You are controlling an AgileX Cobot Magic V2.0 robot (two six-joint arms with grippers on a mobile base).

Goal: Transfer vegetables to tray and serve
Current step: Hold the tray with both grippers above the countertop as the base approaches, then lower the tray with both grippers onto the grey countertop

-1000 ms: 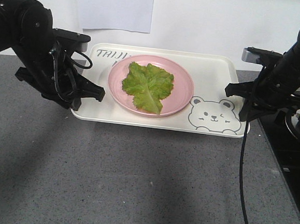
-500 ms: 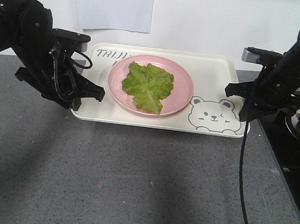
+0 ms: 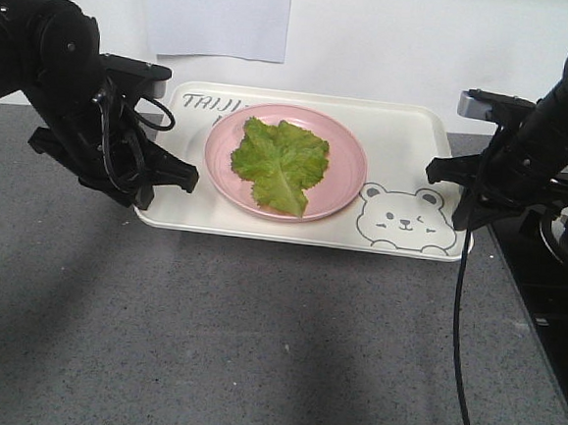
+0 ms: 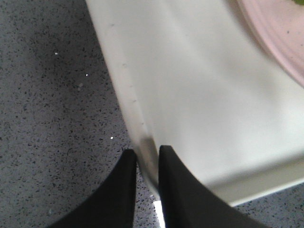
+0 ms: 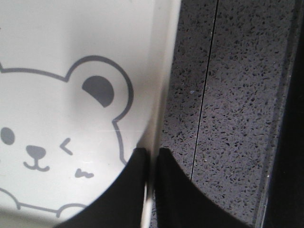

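A: Entry, front view. Where is the bright green ruffled lettuce leaf (image 3: 280,163)?

B: Centre of the frame, lying flat on the round pink plate (image 3: 340,183). The plate sits on the cream-white rectangular tray with a grey bear-face drawing (image 3: 407,143), which is held above the speckled dark grey countertop (image 3: 254,338).

A: Left gripper (image 4: 147,159)?

B: At the left side of the front view, on the tray's left rim. The left wrist view shows its two black fingers (image 4: 124,175) pressed close on the rim, one on the outer side over the countertop, one on the inner side. Pinching the tray edge.

A: Right gripper (image 5: 152,154)?

B: At the tray's right rim, right of frame in the front view. The right wrist view shows the fingers either side of the raised edge, just beside the bear's cheek; pinching the rim likewise.

A: Background?

B: White sheet of paper (image 3: 216,10) on the wall, upper left of centre.
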